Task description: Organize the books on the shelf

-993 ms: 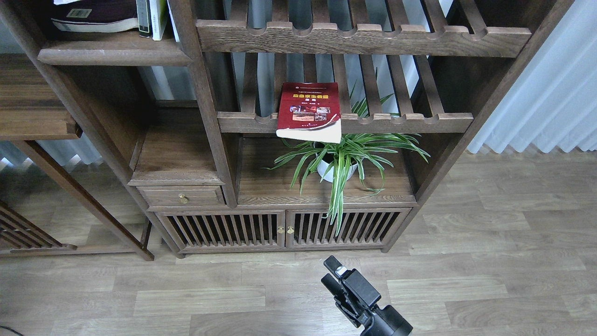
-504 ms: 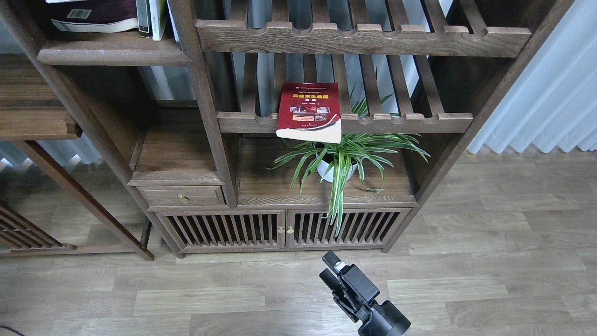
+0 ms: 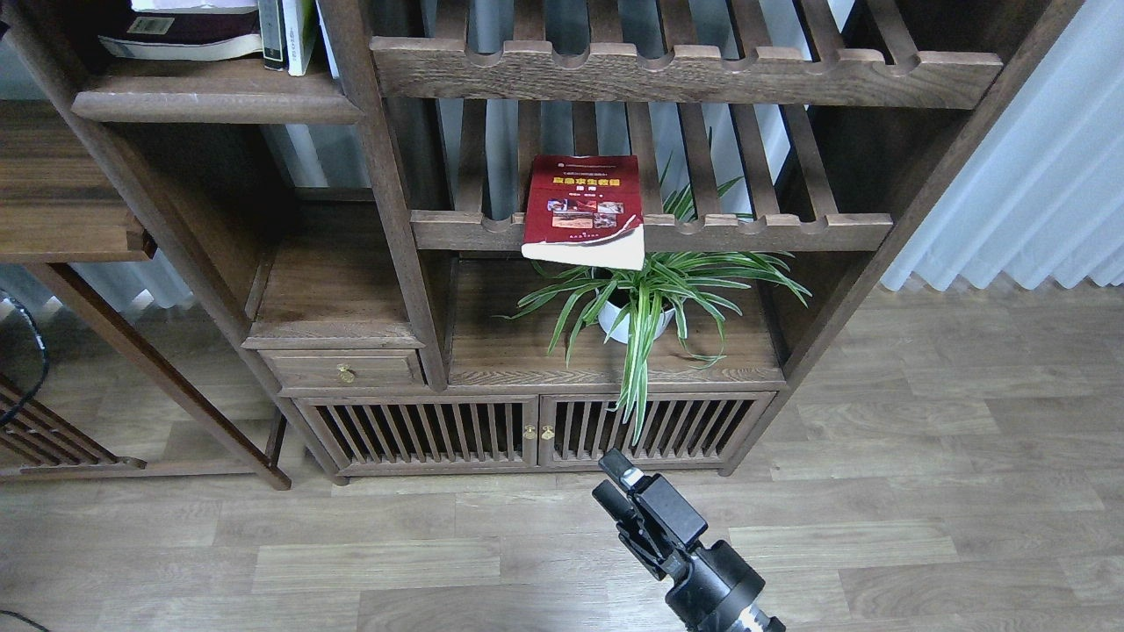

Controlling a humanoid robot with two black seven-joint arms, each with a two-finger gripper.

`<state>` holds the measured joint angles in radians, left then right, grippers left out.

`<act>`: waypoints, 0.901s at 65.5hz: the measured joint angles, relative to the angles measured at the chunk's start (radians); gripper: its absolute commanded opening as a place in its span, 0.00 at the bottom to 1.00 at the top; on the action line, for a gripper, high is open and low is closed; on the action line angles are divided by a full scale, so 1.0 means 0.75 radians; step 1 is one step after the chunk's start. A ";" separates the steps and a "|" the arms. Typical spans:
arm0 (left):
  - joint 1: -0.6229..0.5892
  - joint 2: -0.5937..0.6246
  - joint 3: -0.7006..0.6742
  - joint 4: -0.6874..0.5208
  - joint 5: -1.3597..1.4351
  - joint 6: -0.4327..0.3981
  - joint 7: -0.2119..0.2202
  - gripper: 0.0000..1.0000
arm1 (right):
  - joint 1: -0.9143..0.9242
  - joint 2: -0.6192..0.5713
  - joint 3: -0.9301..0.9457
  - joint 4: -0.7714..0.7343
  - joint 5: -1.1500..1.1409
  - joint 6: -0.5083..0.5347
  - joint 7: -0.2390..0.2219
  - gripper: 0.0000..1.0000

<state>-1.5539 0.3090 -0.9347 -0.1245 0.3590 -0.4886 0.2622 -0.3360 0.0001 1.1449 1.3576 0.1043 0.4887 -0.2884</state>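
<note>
The red book (image 3: 582, 209) with a yellow title band lies flat on a slatted rack (image 3: 650, 232), its curled near corner hanging over the scalloped front rail. The dark maroon book (image 3: 176, 35) lies flat on the solid brown shelf (image 3: 215, 101) at the top left. A pale book (image 3: 189, 3) lies on top of it, mostly cut off by the frame edge. My right gripper (image 3: 612, 481) is low at the bottom centre, over the floor in front of the cabinet doors. It is empty, its two fingers slightly apart. My left gripper is out of view.
Two upright books (image 3: 287, 33) stand at the shelf's right end. A potted spider plant (image 3: 637, 303) sits under the rack, its leaves reaching below the red book. A second slatted rack (image 3: 685, 75) is above. A drawer (image 3: 344, 370), slatted cabinet doors (image 3: 527, 430) and a black cable (image 3: 26, 351) are also there.
My right gripper has moved up and slightly left toward the bookcase. A black cable has come into view at the left edge. The pale book has shifted right; the other books have not moved.
</note>
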 measured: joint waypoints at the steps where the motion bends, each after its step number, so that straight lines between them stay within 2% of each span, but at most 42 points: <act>1: -0.006 -0.008 0.009 0.007 0.000 0.000 -0.008 0.82 | 0.000 0.000 0.000 0.000 0.000 0.000 0.000 0.92; 4: -0.018 -0.025 0.032 0.019 -0.001 0.003 -0.039 0.91 | 0.000 0.000 0.000 0.000 0.000 0.000 0.000 0.92; 5: -0.027 -0.034 0.049 0.022 -0.004 0.014 -0.078 1.00 | 0.000 0.000 0.000 0.000 0.000 0.000 0.000 0.92; 17: -0.015 -0.033 0.060 -0.027 -0.019 0.005 -0.145 1.00 | 0.000 0.000 0.009 0.000 0.000 0.000 0.000 0.92; 35: 0.091 0.083 0.056 -0.112 -0.039 0.000 -0.259 1.00 | 0.000 0.000 0.012 0.000 0.000 0.000 0.000 0.92; 53: 0.294 0.191 0.024 -0.310 -0.041 0.000 -0.275 1.00 | 0.000 0.000 0.014 0.000 0.000 0.000 0.000 0.92; 59: 0.353 0.195 0.002 -0.356 -0.041 0.000 -0.274 0.96 | 0.000 0.000 0.014 0.000 0.000 0.000 0.000 0.92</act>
<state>-1.2889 0.4551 -0.9330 -0.3916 0.3282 -0.4886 0.0563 -0.3359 0.0000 1.1555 1.3575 0.1043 0.4887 -0.2884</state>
